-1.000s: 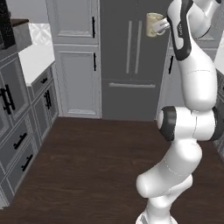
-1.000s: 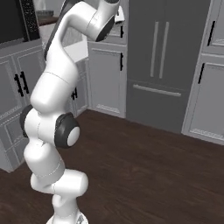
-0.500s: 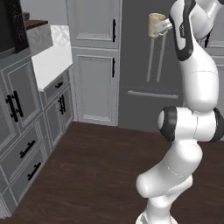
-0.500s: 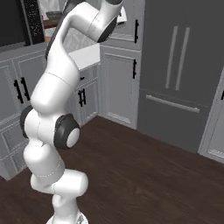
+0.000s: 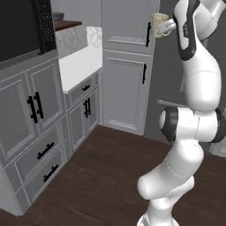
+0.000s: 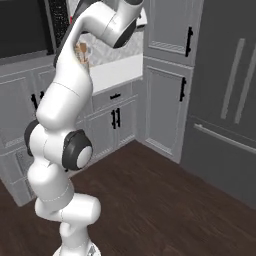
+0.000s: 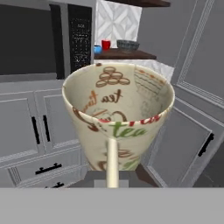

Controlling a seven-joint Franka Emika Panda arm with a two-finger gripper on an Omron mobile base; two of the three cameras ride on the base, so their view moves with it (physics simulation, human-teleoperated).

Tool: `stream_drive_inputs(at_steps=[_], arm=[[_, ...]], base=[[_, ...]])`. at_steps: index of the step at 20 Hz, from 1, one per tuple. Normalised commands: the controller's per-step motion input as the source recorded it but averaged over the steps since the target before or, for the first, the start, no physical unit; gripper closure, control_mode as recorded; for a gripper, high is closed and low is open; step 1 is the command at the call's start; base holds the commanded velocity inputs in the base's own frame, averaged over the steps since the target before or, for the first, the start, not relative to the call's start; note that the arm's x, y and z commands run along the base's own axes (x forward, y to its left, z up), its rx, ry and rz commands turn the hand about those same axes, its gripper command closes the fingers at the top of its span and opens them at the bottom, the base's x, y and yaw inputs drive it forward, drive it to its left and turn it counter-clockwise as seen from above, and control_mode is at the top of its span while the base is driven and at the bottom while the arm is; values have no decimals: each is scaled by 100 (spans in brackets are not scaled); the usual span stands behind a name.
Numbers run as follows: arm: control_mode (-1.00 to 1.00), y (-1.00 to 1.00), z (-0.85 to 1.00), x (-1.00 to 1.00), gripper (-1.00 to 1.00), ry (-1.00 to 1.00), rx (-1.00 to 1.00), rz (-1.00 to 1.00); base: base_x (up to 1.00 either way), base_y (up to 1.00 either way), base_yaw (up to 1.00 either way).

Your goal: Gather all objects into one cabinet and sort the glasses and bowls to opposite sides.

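Gripper (image 5: pixel 169 27) fingers were squeezed tight on the cream mug with a handle (image 5: pixel 158 22), holding it up high. Far behind it, the dark-brown wooden shelf (image 7: pixel 122 54) held a small red cup (image 7: pixel 106 44), small blue bowl (image 7: pixel 97 49) and wide dark grey bowl (image 7: pixel 127 45).

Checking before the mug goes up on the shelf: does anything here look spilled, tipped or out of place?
Nothing stands out. The cream mug sits upright in the gripper, empty inside, handle toward the camera. On the dark wooden shelf ahead, the blue bowl, red cup and grey bowl all stand upright.
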Motion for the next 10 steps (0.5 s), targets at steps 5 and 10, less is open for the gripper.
stream_drive_inputs(at_steps=[5,10], arm=[[100,0,0,0,100,0,0,0],[100,0,0,0,100,0,0,0]], base=[[59,0,40],[56,0,41]])
